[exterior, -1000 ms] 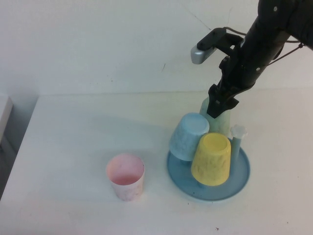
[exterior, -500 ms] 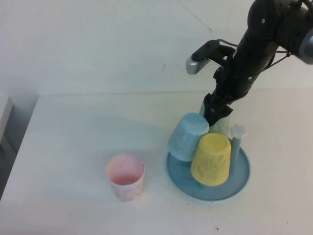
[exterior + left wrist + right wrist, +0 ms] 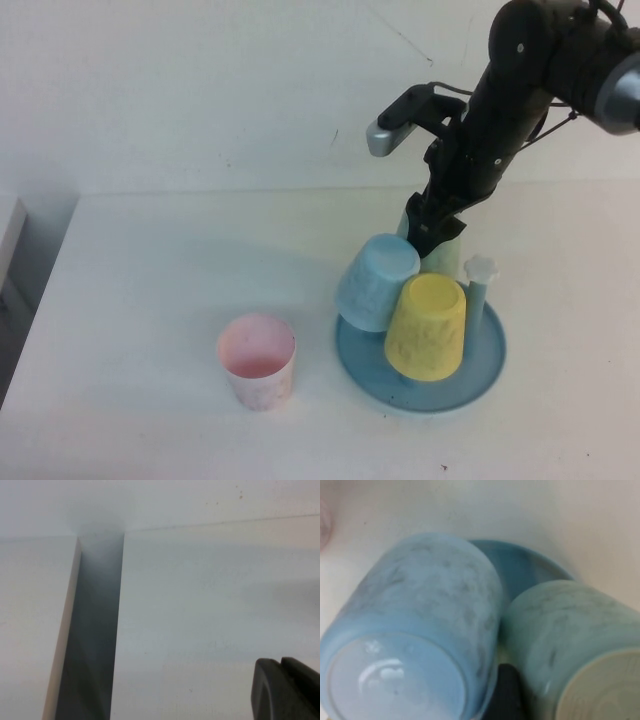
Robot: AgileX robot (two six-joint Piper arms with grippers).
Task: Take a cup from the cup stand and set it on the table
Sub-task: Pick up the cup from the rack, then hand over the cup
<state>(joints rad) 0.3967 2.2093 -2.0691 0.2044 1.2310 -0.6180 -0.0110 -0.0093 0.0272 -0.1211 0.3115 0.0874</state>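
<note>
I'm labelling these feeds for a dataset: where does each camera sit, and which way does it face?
High view: raised on the robot's side, angled down at the table; shows the right arm, its right gripper at the mint cup on the cup stand.
Left wrist view: faces bare tabletop and a gap; the shut left gripper shows in a corner.
Right wrist view: close on the cups; a dark finger between them.
High and right wrist views share the light blue cup.

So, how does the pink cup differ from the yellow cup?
The pink cup stands upright, mouth up; the yellow cup is upside down, tilted. The pink cup sits on the table; the yellow cup is on the stand. Both are tapered, handleless and similar in size.
</note>
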